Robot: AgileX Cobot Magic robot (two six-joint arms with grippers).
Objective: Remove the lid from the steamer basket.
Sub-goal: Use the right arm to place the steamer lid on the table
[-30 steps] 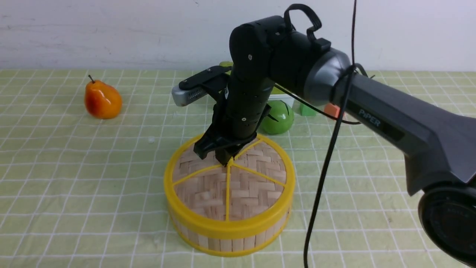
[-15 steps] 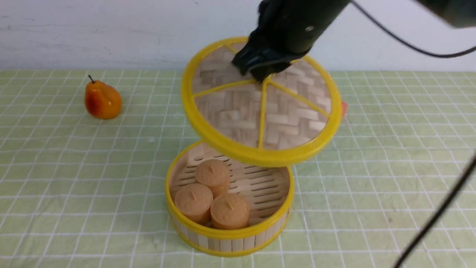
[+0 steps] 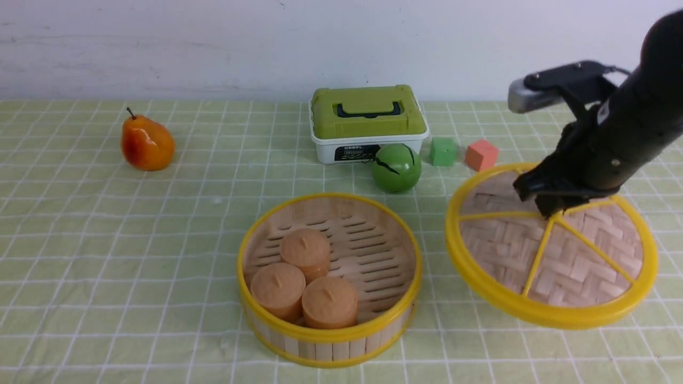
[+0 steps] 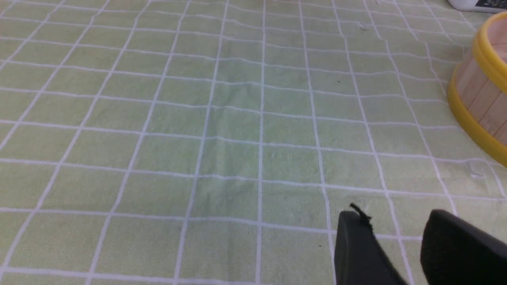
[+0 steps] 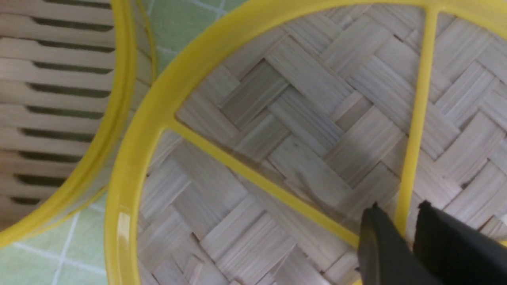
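Note:
The steamer basket (image 3: pixel 328 333) stands open at the front middle of the table, with three brown round cakes (image 3: pixel 304 277) on its slotted floor. The lid (image 3: pixel 549 261) is off it, to its right, tilted and low over the cloth. My right gripper (image 3: pixel 549 210) is shut on the lid's central knob where the yellow spokes meet. The right wrist view shows the right gripper (image 5: pixel 399 206) pinching a spoke, the woven lid (image 5: pixel 301 118) and the basket's rim (image 5: pixel 121 79). My left gripper (image 4: pixel 396 215) is open and empty over bare cloth, left of the basket's wall (image 4: pixel 481 99).
A white box with a green lid (image 3: pixel 368 120) stands behind the basket. A green ball (image 3: pixel 396 168), a green cube (image 3: pixel 443 151) and an orange cube (image 3: pixel 481 154) lie beside it. A pear (image 3: pixel 147 143) sits at the far left.
My right gripper lifted the lid off the basket, carried it up and then right, and lowered it beside the basket. The cakes and the box behind came into view.

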